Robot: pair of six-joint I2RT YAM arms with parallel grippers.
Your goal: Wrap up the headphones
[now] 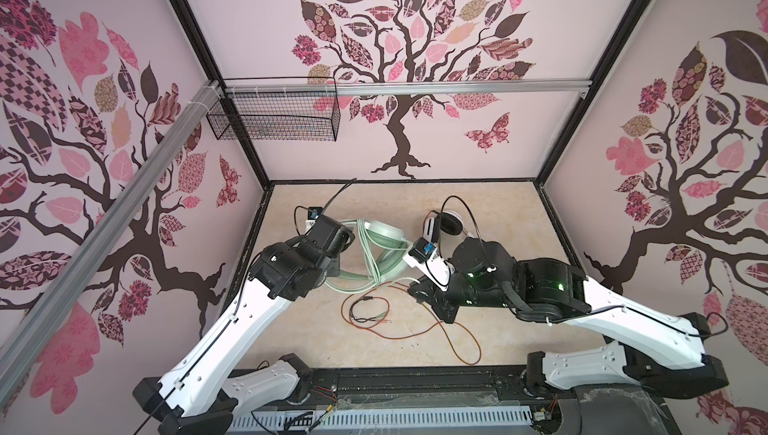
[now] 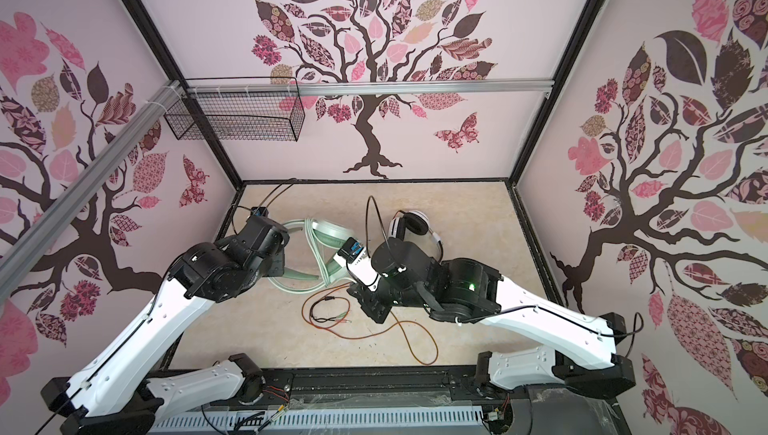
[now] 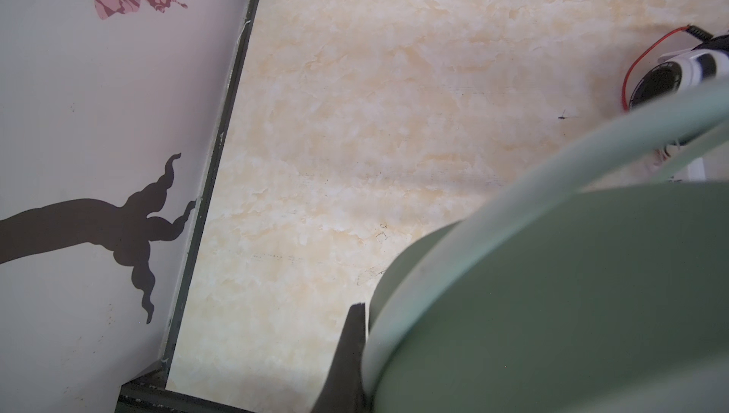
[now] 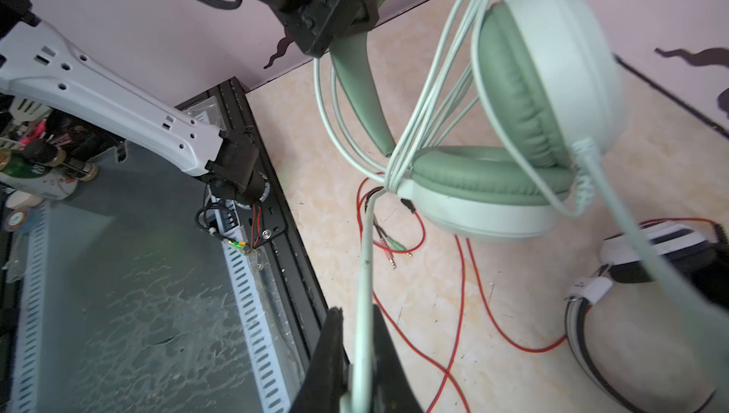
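Clamping the mint-green headset (image 4: 552, 87) by its headband, the left pincer (image 4: 343, 28) holds it at the middle of the surface (image 1: 511, 221); the right pincer (image 4: 359, 336) is closed on its pale green cable (image 4: 365, 273). The white-and-black headset (image 1: 451, 221) lies farther back, orange-red cable (image 1: 457, 329) sprawled loose.

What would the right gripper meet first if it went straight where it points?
Likely the mint-green headphones: the right gripper, shut on the pale green cable, points along it at the lower ear cup; depth unclear.

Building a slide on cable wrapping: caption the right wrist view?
Right claw shut on the pale green cable, several loops round the mint-green headset that the left claw holds by its headband.
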